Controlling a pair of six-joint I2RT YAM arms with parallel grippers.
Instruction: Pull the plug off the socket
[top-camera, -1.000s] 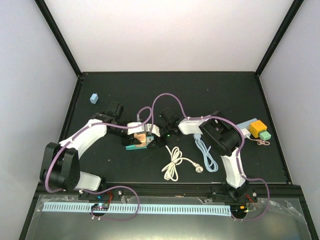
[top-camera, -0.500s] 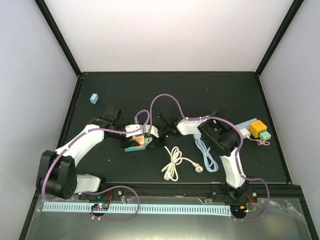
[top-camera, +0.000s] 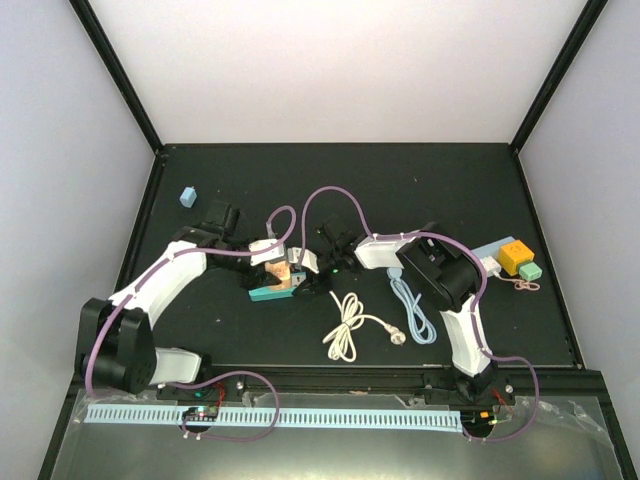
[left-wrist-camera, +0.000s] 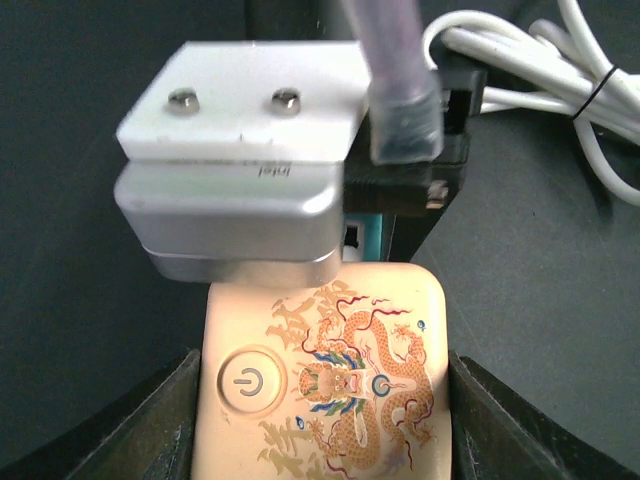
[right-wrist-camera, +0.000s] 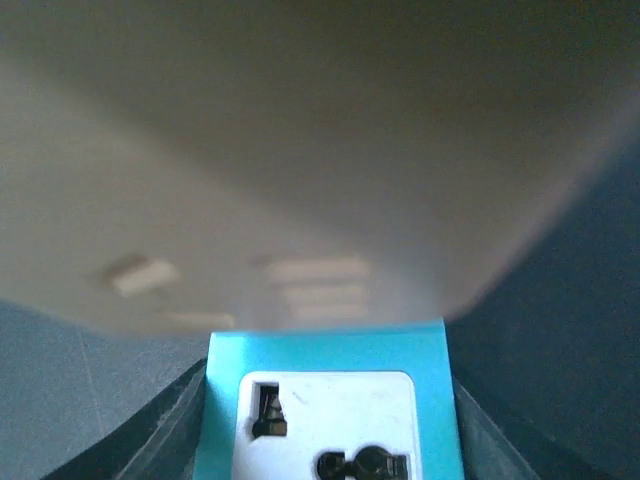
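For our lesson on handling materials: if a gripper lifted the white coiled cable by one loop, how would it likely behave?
The white cable would probably sag and droop, since it lies in loose loops. Its free end with the round connector would likely dangle and swing. It looks thin, so probably light.

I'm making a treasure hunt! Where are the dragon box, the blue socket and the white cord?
dragon box (left-wrist-camera: 330, 385), left wrist view, the dragon drawing on top.
blue socket (right-wrist-camera: 335, 408), right wrist view, its white face.
white cord (top-camera: 345, 325), top view, the middle of the bundle.
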